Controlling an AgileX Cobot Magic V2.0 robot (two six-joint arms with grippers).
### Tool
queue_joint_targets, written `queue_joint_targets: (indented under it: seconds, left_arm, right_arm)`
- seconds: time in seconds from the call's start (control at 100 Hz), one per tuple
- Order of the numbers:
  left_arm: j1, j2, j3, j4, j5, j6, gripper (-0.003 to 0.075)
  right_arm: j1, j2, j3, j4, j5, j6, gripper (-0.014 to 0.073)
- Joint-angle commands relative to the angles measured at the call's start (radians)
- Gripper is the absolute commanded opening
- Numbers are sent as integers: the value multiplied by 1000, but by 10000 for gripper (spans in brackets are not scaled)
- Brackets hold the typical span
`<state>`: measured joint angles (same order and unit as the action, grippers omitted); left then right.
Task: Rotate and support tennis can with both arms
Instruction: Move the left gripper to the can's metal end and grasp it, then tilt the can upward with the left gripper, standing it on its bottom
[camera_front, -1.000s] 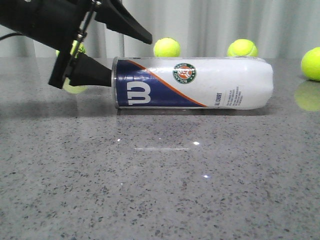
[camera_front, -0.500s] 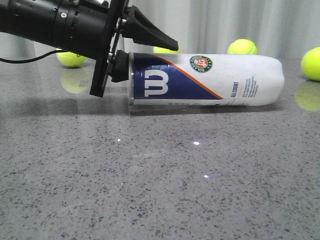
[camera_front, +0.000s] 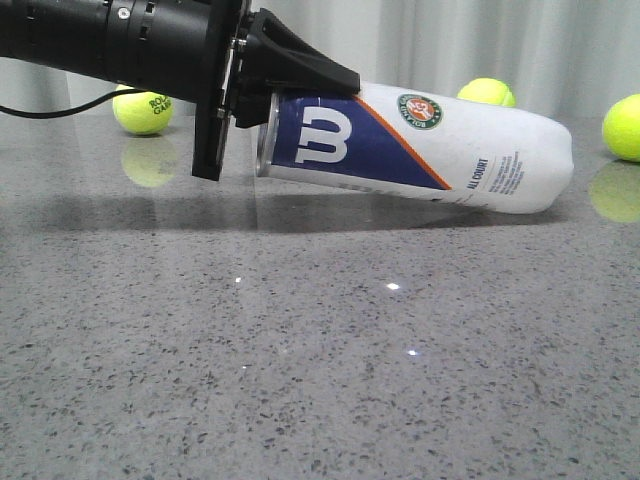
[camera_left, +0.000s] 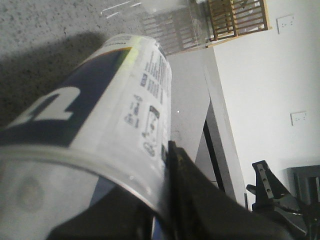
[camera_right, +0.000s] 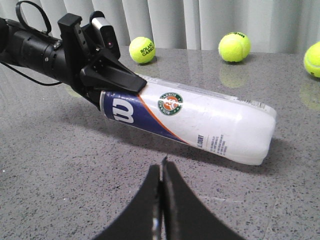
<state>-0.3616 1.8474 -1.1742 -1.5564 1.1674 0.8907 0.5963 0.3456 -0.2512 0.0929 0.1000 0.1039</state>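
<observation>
The left gripper (camera_front: 268, 95) is clamped on the silver-rimmed end of the tennis can (camera_front: 440, 150), one black finger (camera_front: 305, 65) lying along its upper side, and holds that end raised off the grey speckled table (camera_front: 320, 360) while the white far end rests on the surface, so the can tilts down toward the right. The right gripper (camera_right: 161, 172) hangs apart from the can on its near side, its two black fingers pressed together on nothing. Yellow-green tennis balls (camera_front: 142, 110) sit behind the can, near the curtain.
</observation>
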Motion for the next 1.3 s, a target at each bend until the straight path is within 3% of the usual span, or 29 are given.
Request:
queue_joint_targets:
  seconds: [0.0, 0.22, 0.45, 0.58, 0.7, 0.9, 1.09, 1.29]
  left_arm:
    - [-7, -45, -30, -68, 90, 48, -18]
    - [-7, -125, -30, -82, 90, 83, -19]
    - [-7, -323, -30, 47, -69, 69, -19]
    - [-7, -433, -40, 276, -190, -43, -19]
    - [-7, -500, -101, 581, -220, -251, -19]
    - [-26, -521, -267, 944, -111, -488, -19]
    - [-140, -516, -393, 1270, -1, -689, -19]
    - [-261, -457, -454, 1374, 111, -709, -19]
  right_arm:
    - [0, 4, -26, -10, -79, -9, -59]
    - [0, 4, -26, -10, -79, -9, -59]
    - [0, 4, -26, -10, -79, -9, -59]
    - [0, 4, -26, -10, -79, -9, -59]
    - [0, 4, -26, -10, -79, -9, -59]
    - [0, 4, -26, -10, -79, -9, -59]
    - [0, 4, -26, -10, -79, -9, -59]
    - [0, 4, -26, -10, -79, -9, -59]
